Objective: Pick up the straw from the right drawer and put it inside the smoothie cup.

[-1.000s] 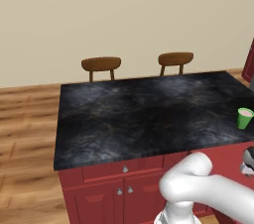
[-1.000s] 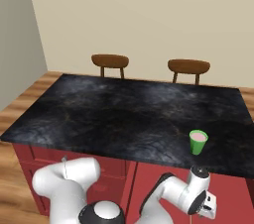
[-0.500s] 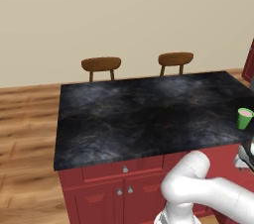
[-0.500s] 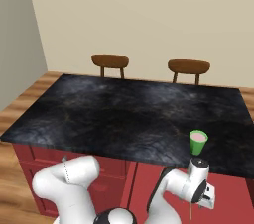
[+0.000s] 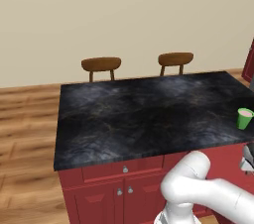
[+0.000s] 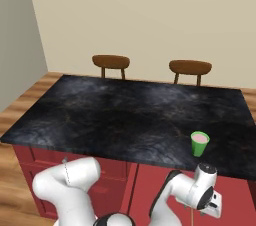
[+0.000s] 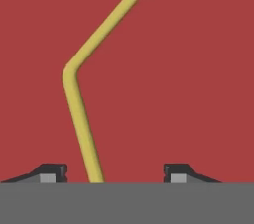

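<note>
Trouble ahead: the thin bent yellowish straw (image 7: 82, 119) sits off-centre between the pincer (image 7: 115, 171)'s 2 parted tips, ungripped, so closing could nudge it aside.

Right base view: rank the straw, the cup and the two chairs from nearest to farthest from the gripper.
1. Straw, lying in the open drawer just below the gripper, at the island's front.
2. Cup, on the counter's near right edge, above the gripper.
3. Right chair, behind the counter.
4. Left chair, behind the counter, farther left.
</note>
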